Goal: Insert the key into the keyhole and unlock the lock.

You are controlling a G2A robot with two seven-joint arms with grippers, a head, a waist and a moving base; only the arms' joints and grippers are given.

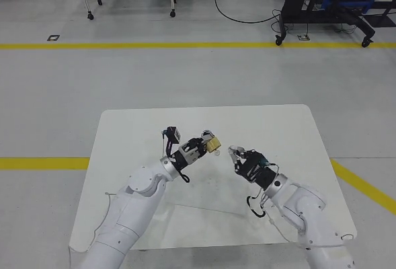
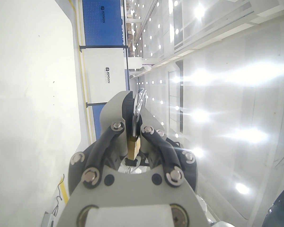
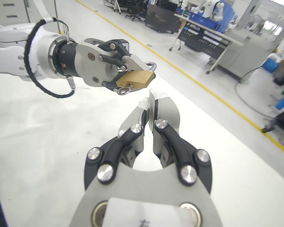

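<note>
Above the white table (image 1: 278, 124), a brass padlock with silver shackle (image 3: 135, 78) is clamped by the left gripper (image 2: 135, 106). Nearby, the right gripper (image 3: 151, 98) is positioned with fingers pressed together.

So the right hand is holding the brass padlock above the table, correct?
Not quite: the left hand holds the brass padlock above the table, as the right wrist view shows. The right hand is shut, apart from it.
</note>
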